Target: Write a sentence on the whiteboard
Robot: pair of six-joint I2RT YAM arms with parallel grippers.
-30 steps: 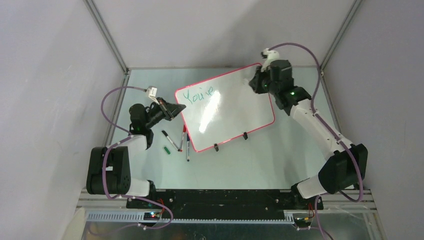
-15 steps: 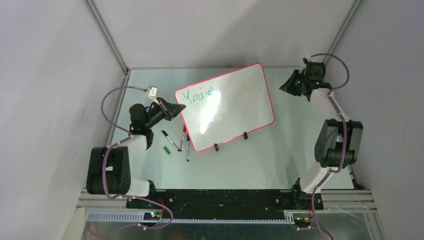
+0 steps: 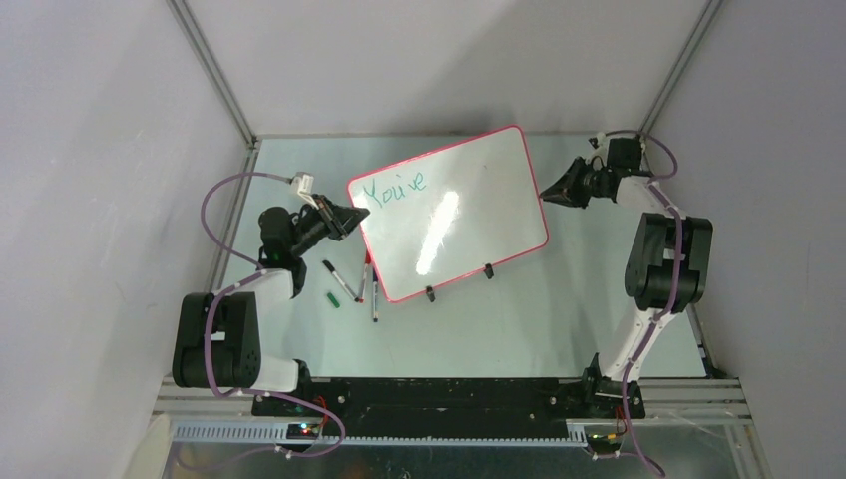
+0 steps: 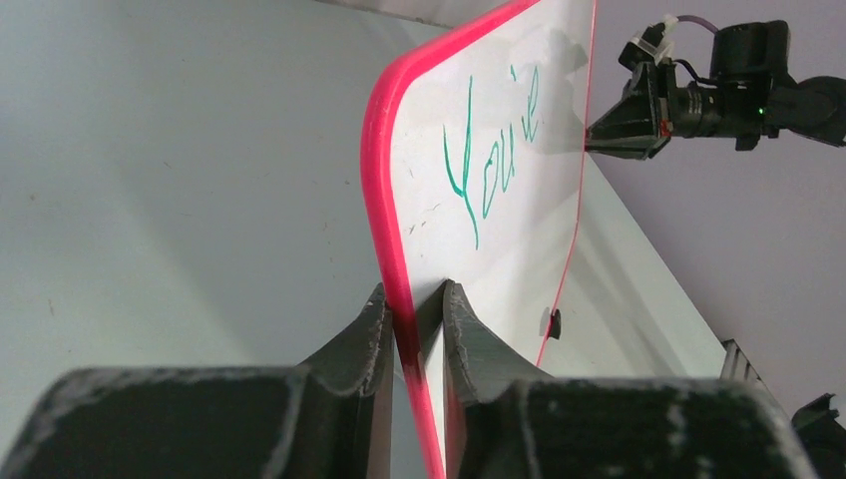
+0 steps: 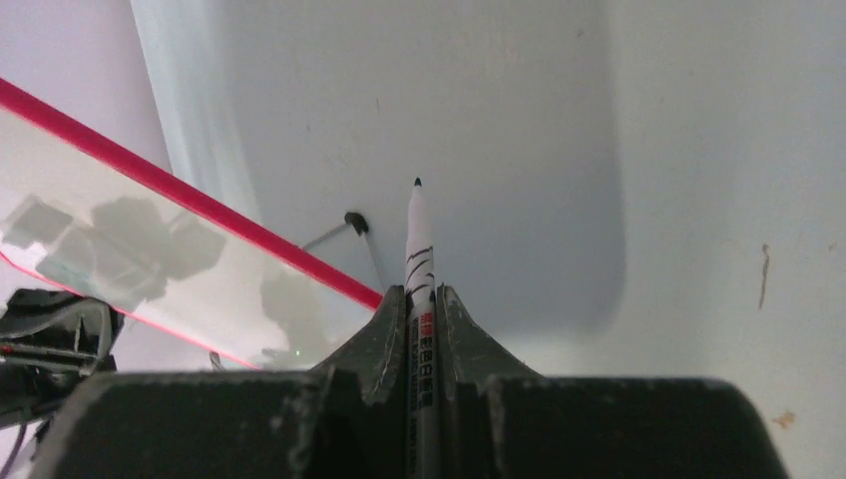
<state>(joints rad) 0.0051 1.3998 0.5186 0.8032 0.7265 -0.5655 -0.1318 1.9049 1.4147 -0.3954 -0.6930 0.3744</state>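
Observation:
The whiteboard (image 3: pixel 479 200) lies slanted on the table, white with a red-pink rim. Teal writing, "You've" (image 3: pixel 394 188), sits near its far left corner; that is all of the sentence that shows. My left gripper (image 3: pixel 351 215) straddles the board's left rim (image 4: pixel 384 200). One finger touches the rim, and a thin gap shows at the other (image 4: pixel 459 319), so the jaws stand slightly open. My right gripper (image 3: pixel 561 190) hovers just off the board's right edge, shut on a white marker (image 5: pixel 417 249) with its bare tip pointing forward. The board's edge (image 5: pixel 200 205) passes to the left of that tip.
Loose markers (image 3: pixel 340 280) (image 3: pixel 374 295) and a green cap (image 3: pixel 331 298) lie on the table by the board's near left corner. Two black clip feet (image 3: pixel 431 293) (image 3: pixel 489 270) stick out from its near edge. Grey walls and frame posts close in the table's far side.
My right arm left the board's far right corner, swung out right, then came down beside the right edge. My left jaws have loosened on the rim, and the glare on the board shifted.

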